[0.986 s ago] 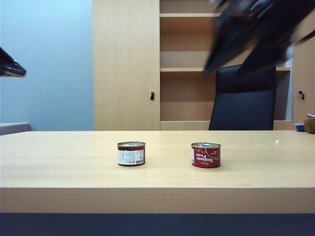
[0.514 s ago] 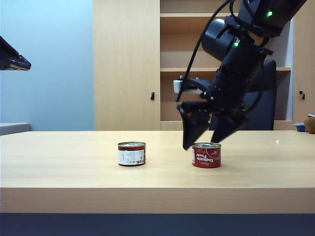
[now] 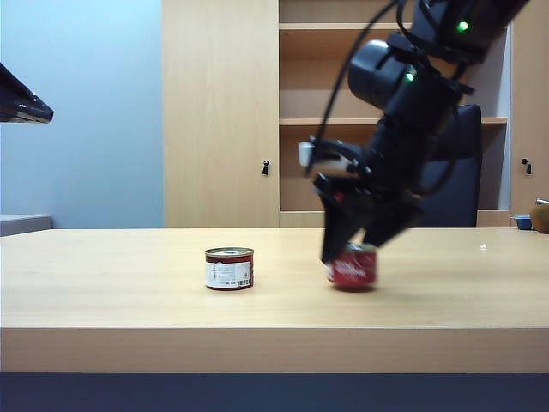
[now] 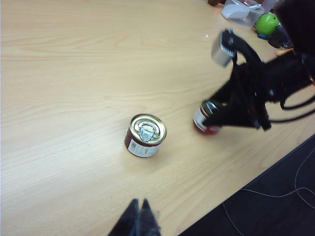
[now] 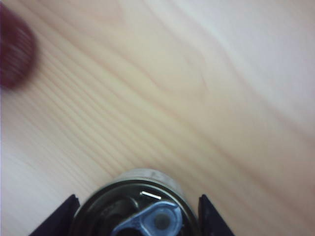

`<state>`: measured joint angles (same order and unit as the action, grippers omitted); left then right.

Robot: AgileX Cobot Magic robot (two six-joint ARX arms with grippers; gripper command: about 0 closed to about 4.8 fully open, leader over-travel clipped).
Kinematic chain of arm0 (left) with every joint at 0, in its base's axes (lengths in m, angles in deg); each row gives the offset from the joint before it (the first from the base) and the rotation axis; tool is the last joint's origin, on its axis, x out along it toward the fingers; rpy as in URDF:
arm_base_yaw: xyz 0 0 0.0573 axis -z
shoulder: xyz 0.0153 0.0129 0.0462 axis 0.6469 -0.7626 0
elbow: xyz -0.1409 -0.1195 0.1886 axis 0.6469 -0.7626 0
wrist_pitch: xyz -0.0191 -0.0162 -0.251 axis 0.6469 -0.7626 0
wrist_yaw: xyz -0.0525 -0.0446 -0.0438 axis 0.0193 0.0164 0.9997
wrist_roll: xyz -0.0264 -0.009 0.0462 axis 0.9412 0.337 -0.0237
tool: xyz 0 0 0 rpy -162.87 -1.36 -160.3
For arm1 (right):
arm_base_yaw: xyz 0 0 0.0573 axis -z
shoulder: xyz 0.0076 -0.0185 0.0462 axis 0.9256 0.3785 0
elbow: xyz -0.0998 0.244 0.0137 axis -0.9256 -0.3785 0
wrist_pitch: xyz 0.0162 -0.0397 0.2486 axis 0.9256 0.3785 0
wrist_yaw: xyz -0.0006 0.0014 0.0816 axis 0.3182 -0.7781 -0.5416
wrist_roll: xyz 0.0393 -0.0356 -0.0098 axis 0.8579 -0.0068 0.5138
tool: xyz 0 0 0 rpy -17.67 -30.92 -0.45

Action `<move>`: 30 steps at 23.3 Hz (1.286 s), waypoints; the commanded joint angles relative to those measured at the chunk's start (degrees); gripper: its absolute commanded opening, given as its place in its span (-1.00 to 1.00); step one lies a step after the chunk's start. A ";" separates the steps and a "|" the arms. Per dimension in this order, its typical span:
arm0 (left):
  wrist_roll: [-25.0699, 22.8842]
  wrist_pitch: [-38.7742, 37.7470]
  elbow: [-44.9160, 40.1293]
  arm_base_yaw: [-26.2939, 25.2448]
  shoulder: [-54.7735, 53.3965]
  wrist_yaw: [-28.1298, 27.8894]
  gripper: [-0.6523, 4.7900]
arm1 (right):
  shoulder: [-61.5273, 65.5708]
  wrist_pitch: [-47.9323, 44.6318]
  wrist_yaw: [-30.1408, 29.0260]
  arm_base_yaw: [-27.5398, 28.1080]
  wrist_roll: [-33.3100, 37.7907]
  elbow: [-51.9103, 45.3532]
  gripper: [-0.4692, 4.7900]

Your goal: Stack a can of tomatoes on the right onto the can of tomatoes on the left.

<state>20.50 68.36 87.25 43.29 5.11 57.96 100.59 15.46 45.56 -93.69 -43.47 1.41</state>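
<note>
The wooden counter (image 3: 129,292) carries both cans. The right gripper (image 3: 353,249) reaches down over the right can (image 3: 353,268), its jaws straddling the can, one on each side, still partly apart, contact unclear. The left can (image 3: 229,268) stands upright beside them. The left gripper (image 4: 139,222) hangs above the counter, jaws narrow.
</note>
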 commanded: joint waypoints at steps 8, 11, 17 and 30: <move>-0.04 0.81 0.24 -0.11 0.46 -5.70 -0.78 | 5.97 -8.85 0.87 -10.36 0.83 13.53 -0.26; -0.28 1.20 0.26 -0.90 1.81 -8.00 -0.78 | 8.31 -8.52 0.72 -11.34 0.83 13.60 -0.25; -0.46 1.68 0.98 -3.19 4.85 -10.82 -0.78 | 8.37 -8.57 0.44 -11.54 0.83 13.60 0.27; -0.46 3.63 0.90 -4.37 7.54 -13.18 -0.78 | -3.78 -2.03 5.79 -14.64 0.74 13.53 0.28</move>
<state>20.26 70.94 87.93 38.92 12.56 44.96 99.69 12.58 49.62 -107.63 -42.40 14.68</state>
